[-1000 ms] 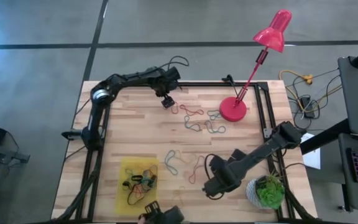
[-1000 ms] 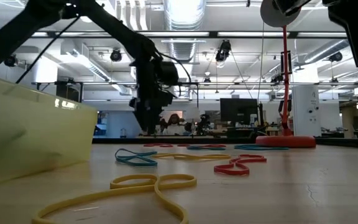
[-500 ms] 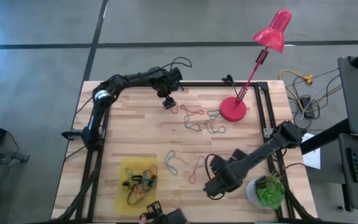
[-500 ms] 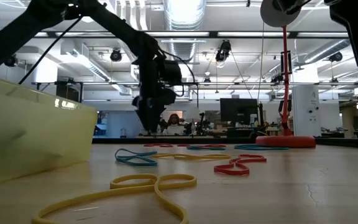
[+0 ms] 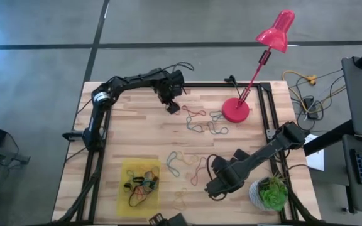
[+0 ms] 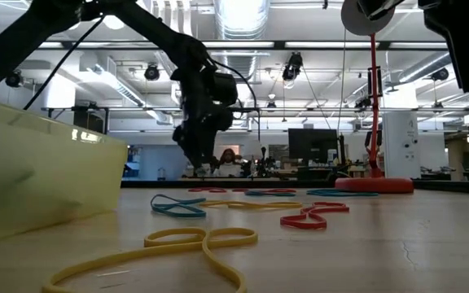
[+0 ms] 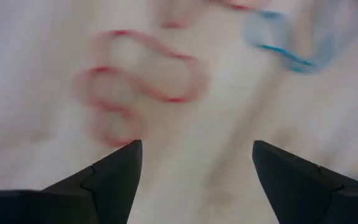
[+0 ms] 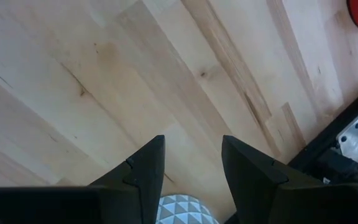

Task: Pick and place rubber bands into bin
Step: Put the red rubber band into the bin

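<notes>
Red rubber band [image 7: 138, 81], a twisted loop, lies flat on the wooden table [image 5: 131, 135] at the far end of the scatter of rubber bands [image 5: 203, 119], and in the left wrist view it sits just ahead of the left gripper [image 7: 194, 165] and off toward one finger rather than centred in the gap, with a blue band [image 7: 278, 43] beyond the other side. The left gripper's fingers stand wide apart and hold nothing; in the high view it [image 5: 171, 105] hangs over the far part of the table, right at the edge of that scatter, so it is plainly the nearer arm for this band. The yellow bin [image 5: 140, 185], already holding several bands, sits well away at the near left. The right gripper [image 5: 213, 188] waits low over bare wood near the potted plant [image 5: 270, 191], its fingers partly apart and empty.
</notes>
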Available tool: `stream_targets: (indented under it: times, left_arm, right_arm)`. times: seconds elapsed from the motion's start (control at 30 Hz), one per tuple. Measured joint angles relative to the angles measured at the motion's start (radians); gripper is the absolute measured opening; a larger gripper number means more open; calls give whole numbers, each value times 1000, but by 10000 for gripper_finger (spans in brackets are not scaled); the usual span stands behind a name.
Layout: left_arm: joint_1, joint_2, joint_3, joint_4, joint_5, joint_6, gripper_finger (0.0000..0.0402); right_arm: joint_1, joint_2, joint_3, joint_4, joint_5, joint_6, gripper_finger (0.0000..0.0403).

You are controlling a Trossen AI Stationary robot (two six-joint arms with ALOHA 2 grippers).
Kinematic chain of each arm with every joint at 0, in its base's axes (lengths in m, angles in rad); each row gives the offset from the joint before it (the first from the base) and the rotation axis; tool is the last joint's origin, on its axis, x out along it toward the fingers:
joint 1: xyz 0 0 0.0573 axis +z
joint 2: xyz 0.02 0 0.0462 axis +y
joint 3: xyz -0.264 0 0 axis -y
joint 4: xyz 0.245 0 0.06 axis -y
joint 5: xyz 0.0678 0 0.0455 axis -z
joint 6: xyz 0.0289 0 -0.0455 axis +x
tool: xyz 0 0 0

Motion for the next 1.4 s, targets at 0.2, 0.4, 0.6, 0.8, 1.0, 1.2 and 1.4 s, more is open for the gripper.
stream_targets:
  times: [0.2,0.4,0.6,0.8,1.0,1.2,1.4]
  left_arm:
    - [18,2,0,67,214,-147,287]
    - [-8,2,1,131,272,-132,287]
    - [-5,30,-26,140,453,-228,287]
    - [-7,19,-19,53,361,-140,271]
    - [-20,-36,-5,-93,-35,8,173]
    - [-19,-37,-29,-98,-39,36,28]
    - [-31,-37,-93,-113,157,133,9]
  right_arm:
    - [-4,0,0,-1,4,-24,146]
    - [-13,0,0,-1,4,-33,146]
    - [-16,0,0,-2,3,-16,146]
    - [-15,0,0,-3,1,-1,146]
    - [-20,0,0,-4,1,0,144]
    - [-56,0,0,-2,1,-35,126]
    - [-80,-2,0,1,1,-56,91]
